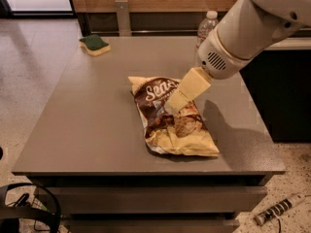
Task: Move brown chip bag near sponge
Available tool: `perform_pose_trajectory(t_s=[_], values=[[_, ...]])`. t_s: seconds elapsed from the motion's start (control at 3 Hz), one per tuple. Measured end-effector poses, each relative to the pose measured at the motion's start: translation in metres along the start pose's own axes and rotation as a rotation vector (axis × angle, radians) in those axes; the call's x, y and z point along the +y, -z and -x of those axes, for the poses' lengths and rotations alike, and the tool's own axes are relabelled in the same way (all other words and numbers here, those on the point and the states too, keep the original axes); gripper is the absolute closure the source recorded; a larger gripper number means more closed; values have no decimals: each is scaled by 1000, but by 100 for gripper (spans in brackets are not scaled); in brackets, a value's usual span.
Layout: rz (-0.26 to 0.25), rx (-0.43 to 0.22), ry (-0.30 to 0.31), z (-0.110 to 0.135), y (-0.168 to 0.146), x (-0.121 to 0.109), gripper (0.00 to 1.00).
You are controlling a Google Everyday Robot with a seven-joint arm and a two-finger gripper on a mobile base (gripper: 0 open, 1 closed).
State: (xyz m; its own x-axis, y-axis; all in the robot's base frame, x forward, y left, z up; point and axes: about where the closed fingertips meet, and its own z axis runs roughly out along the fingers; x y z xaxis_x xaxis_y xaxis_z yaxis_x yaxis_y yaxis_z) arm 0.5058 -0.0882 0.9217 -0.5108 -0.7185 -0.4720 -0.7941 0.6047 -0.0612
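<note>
Grey table (pixel 87 130) fills the view, with broad bare surface left of centre. A white robot arm (pixel 243 33) reaches in from the upper right. The brown chip bag (pixel 180 135) lies flat right of centre, its pale lower end near the front edge. Behind the arm, a water bottle (pixel 208 25) stands by the back edge. The sponge (pixel 95 45) sits at the far left corner, well apart from the bag. The gripper (pixel 174 105) hangs over the bag's dark middle; whether open or closed, I cannot tell.

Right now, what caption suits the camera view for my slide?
Hand over the chip bag on the table; sponge at the far corner.
</note>
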Motion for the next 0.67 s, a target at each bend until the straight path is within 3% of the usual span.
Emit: perform_pose_trajectory(t_s=[0.33,0.67], values=[[-9,8,-90,1,-2,1,0],[-9,8,-92,1,-1,1,0]])
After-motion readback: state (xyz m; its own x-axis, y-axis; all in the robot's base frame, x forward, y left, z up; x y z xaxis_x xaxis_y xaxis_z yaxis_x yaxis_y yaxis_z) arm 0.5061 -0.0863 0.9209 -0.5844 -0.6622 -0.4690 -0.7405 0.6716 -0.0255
